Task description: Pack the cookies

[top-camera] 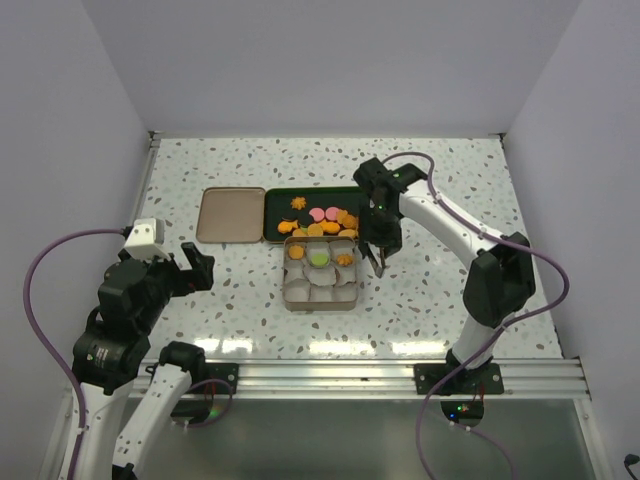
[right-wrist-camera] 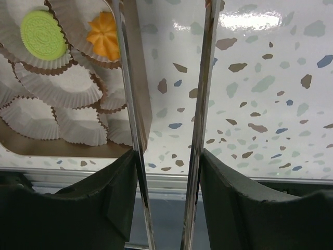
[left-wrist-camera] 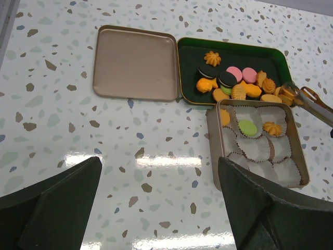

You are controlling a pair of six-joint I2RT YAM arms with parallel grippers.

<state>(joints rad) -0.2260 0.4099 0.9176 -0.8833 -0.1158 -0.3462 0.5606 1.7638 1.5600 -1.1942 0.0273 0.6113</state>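
Observation:
The cookies (top-camera: 325, 218) lie heaped in a dark green tray (left-wrist-camera: 234, 49): orange, pink and dark brown ones (left-wrist-camera: 234, 83). The tan tin (left-wrist-camera: 212, 151) of white paper cups sits just in front of the tray. It holds a green cookie (right-wrist-camera: 43, 34) and two orange ones (left-wrist-camera: 271, 127). My right gripper (top-camera: 383, 245) is shut on metal tongs (right-wrist-camera: 200, 78), which hang over the table just right of the tin's wall (right-wrist-camera: 140, 88). The tong arms stand apart and their tips are out of the wrist view. My left gripper (left-wrist-camera: 158, 166) is open and empty, high over the table at the left.
A tan lid (top-camera: 231, 214) lies flat to the left of the green tray. White walls enclose the speckled table on three sides. A metal rail (top-camera: 350, 375) runs along the near edge.

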